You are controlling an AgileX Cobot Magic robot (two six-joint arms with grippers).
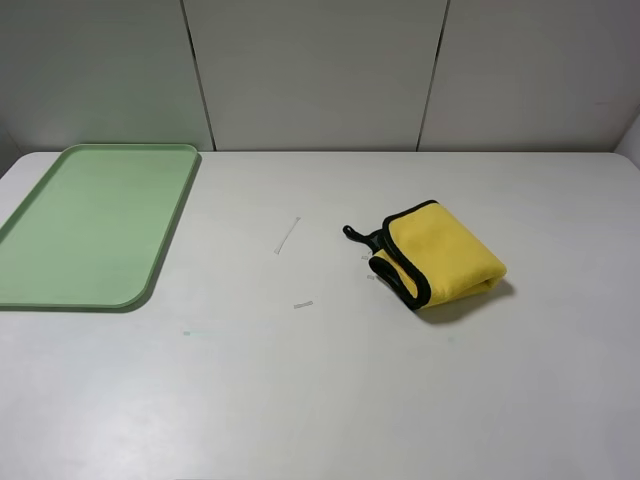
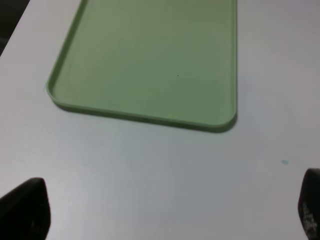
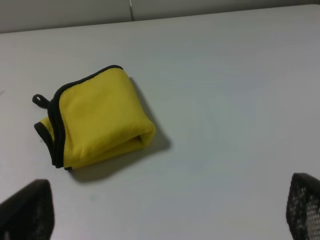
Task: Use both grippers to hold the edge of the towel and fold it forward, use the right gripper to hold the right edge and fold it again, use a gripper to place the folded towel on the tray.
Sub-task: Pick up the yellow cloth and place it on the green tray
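Note:
The yellow towel (image 1: 440,253) lies folded into a small thick bundle on the white table, right of centre. The edge of the towel (image 1: 398,270), a black binding, runs along its left side, and a small black loop (image 1: 350,232) sticks out there. The right wrist view shows the towel (image 3: 97,117) lying beyond my right gripper (image 3: 165,210), which is open and empty, clear of the cloth. The pale green tray (image 1: 165,245) rests empty at the far left. My left gripper (image 2: 165,210) is open over bare table just short of the tray (image 2: 220,125). Neither arm appears in the exterior high view.
Two short strips of tape (image 1: 287,235) (image 1: 303,304) and a small teal mark (image 1: 187,333) lie on the table between tray and towel. Grey wall panels stand behind the table's far edge.

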